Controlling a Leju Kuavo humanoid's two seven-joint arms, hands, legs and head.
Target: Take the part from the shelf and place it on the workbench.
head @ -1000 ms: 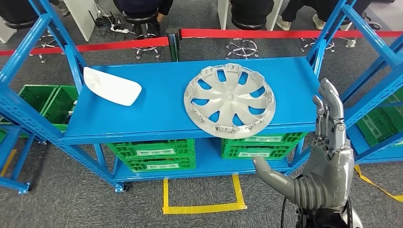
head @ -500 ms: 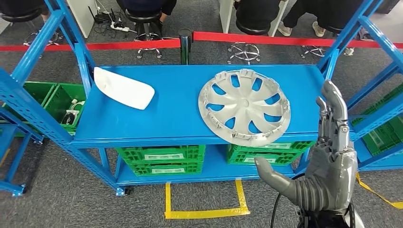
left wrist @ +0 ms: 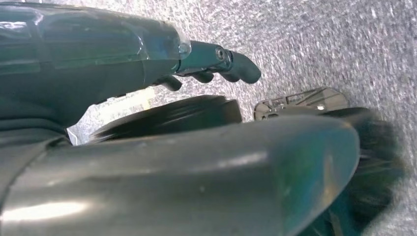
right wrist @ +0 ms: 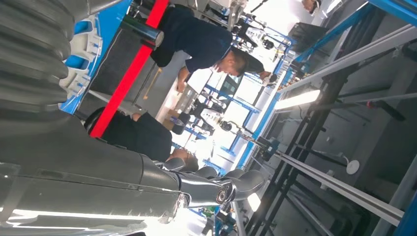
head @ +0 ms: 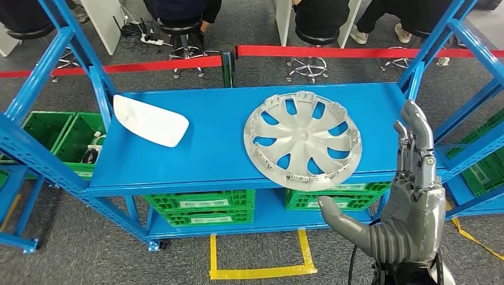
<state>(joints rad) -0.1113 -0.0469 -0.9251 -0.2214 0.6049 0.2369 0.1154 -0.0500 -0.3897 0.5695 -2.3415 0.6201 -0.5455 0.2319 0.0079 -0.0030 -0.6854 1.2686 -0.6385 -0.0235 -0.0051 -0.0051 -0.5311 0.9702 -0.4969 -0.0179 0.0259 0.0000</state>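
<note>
A silver hubcap [head: 302, 140] overhangs the blue shelf's [head: 208, 148] front edge, right of a white part [head: 150, 120]; the right hand [head: 399, 202] hovers alongside, fingers spread, holding nothing.

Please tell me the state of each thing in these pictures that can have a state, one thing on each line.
wheel cover: lies flat on the top shelf, its near edge past the shelf's front edge, not held.
white part: lies on the top shelf, on its left side, untouched.
right hand: raised, fingers straight and apart, holds nothing.
left hand: hangs over the floor, fingers curled, holds nothing.
green crates: stacked on the lower shelf.
</note>
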